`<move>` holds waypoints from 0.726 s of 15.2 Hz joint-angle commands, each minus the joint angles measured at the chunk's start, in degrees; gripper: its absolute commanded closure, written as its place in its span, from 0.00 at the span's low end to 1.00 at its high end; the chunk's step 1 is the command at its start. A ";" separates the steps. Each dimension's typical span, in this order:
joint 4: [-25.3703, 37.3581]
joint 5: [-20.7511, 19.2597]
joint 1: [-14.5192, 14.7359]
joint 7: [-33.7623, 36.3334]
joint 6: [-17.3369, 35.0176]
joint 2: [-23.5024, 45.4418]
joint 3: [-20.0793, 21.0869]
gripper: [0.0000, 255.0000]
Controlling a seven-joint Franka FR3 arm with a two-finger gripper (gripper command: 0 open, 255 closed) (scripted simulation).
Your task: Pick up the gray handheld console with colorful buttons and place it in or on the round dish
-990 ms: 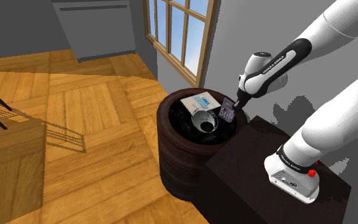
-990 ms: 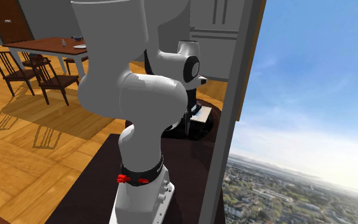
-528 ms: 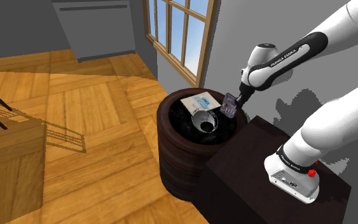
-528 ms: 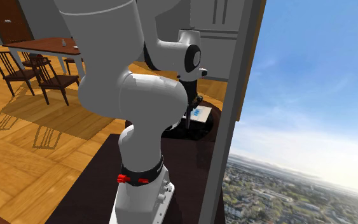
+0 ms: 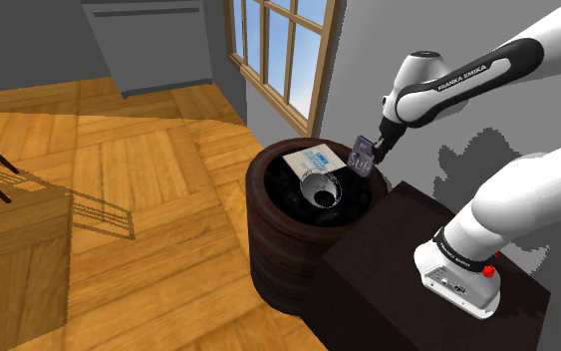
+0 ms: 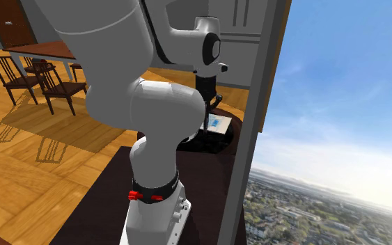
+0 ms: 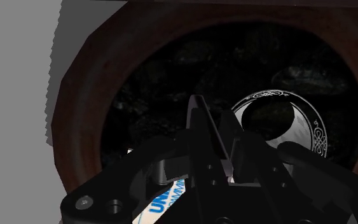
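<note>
Console [image 5: 361, 155] clasped in end effector [image 5: 366, 161] (tilted), near silver dish [image 5: 308, 183]

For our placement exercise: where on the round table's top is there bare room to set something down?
Bare: the dark table top between the dish and the rim at the shoulder view's left. Crowded: the box and dish lie close together, beside the end effector holding the console.
</note>
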 commanded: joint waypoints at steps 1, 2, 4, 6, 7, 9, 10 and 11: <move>0.54 -0.03 -0.10 0.01 -2.22 -1.64 0.15 1.00; 0.85 -0.01 -0.12 0.03 -3.34 -2.45 0.25 1.00; 1.43 0.03 -0.16 0.06 -5.26 -3.80 0.40 1.00; 3.04 1.75 2.03 2.89 -6.13 -2.99 2.64 1.00; 3.96 2.55 3.06 4.27 -6.55 -2.46 3.72 1.00; 6.01 4.05 4.98 6.95 -7.37 -1.17 5.83 1.00; 7.14 4.72 5.87 8.25 -7.77 -0.43 6.83 1.00; 8.34 5.35 6.71 9.54 -8.19 0.37 7.82 1.00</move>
